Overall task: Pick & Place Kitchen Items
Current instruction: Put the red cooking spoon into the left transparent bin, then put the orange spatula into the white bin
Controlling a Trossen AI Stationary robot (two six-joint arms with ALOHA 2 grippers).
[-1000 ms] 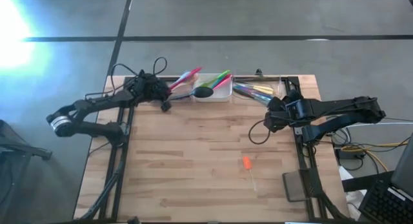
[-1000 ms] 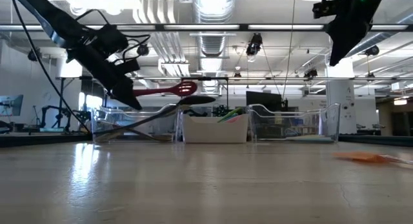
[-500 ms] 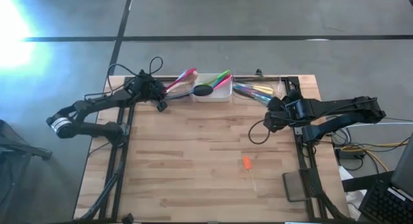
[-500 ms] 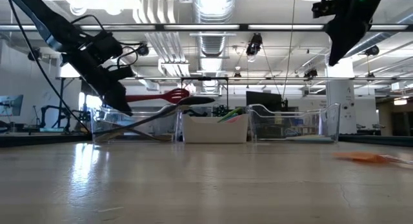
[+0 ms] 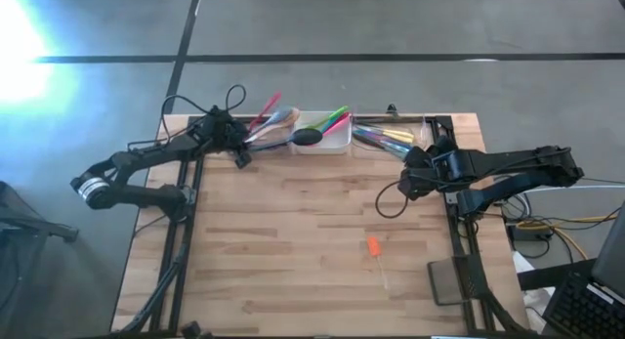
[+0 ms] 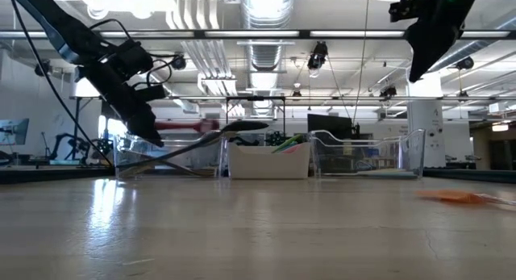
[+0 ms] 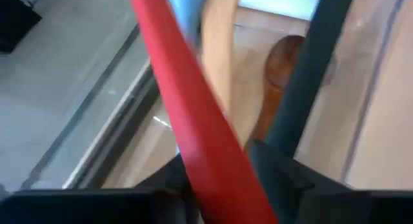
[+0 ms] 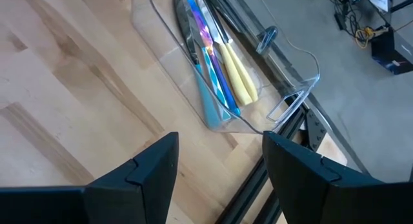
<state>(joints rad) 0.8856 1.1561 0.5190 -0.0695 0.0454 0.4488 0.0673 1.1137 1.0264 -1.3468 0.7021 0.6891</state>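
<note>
My left gripper [image 5: 244,144] hovers at the far left over a clear tray [image 6: 161,155], opening on a red spatula [image 5: 264,112]. That tray holds a wooden spoon [image 7: 284,75]. A black ladle [image 5: 308,137] rests its bowl on the white tray [image 5: 337,144], and its handle slopes down into the left clear tray. Green and pink utensils lie in the white tray. My right gripper [image 5: 410,183] hangs open and high at the right, near a second clear tray [image 8: 258,124] of knives [image 8: 213,69]. An orange utensil [image 5: 372,245] lies on the table. My left gripper is letting go of the red spatula's handle [image 7: 213,166] between its two fingers, near the handle's free end. The fingers slant down from the table's left. The spatula is lifted clear above the left clear tray, about level, with its head toward the far right.
The three trays stand in a row along the far edge. A grey pad [image 5: 447,280] sits at the near right corner. Bare wood [image 5: 293,241] fills the table's middle and near side. Cables trail from both arms.
My left gripper has gone a little toward the table's far left corner with the red spatula, and is still moving. Meanwhile the spatula's head has swung toward the far edge and sunk a little, blurring in the low view.
</note>
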